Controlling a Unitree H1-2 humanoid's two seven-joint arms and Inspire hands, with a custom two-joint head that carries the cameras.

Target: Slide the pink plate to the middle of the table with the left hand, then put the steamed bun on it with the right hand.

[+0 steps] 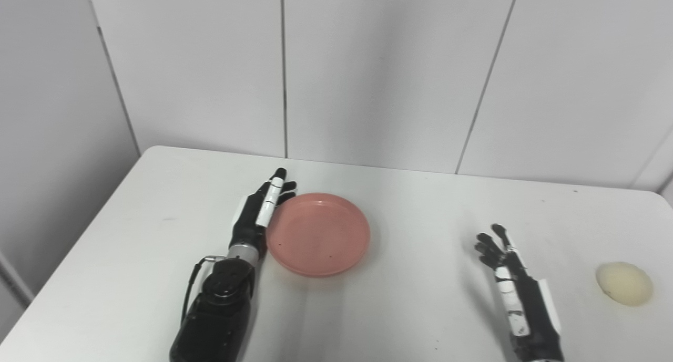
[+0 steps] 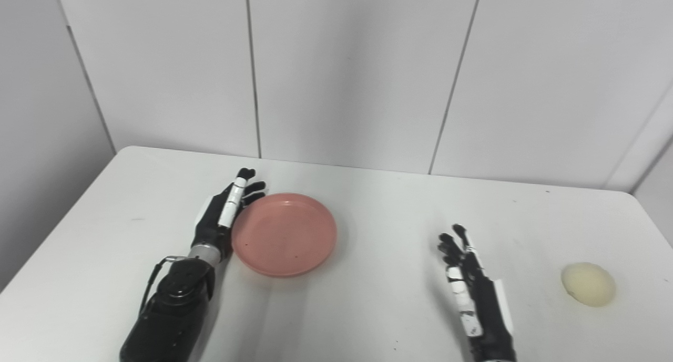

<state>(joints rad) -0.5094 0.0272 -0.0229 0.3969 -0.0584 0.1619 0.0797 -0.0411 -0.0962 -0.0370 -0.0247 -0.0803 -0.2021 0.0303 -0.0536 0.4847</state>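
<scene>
A pink plate (image 1: 320, 236) lies on the white table (image 1: 410, 204), a little left of the middle. My left hand (image 1: 260, 209) is open, its fingers straight, and rests flat against the plate's left rim. A pale yellow steamed bun (image 1: 624, 283) lies near the table's right edge. My right hand (image 1: 499, 257) is open and empty, fingers spread, between the plate and the bun and apart from both. The same layout shows in the right eye view: the plate (image 2: 286, 236), the bun (image 2: 588, 283), the left hand (image 2: 226, 207) and the right hand (image 2: 462, 259).
White wall panels (image 1: 368, 73) stand right behind the table's far edge. The table's left edge runs diagonally at the lower left. Bare tabletop lies between the plate and my right hand.
</scene>
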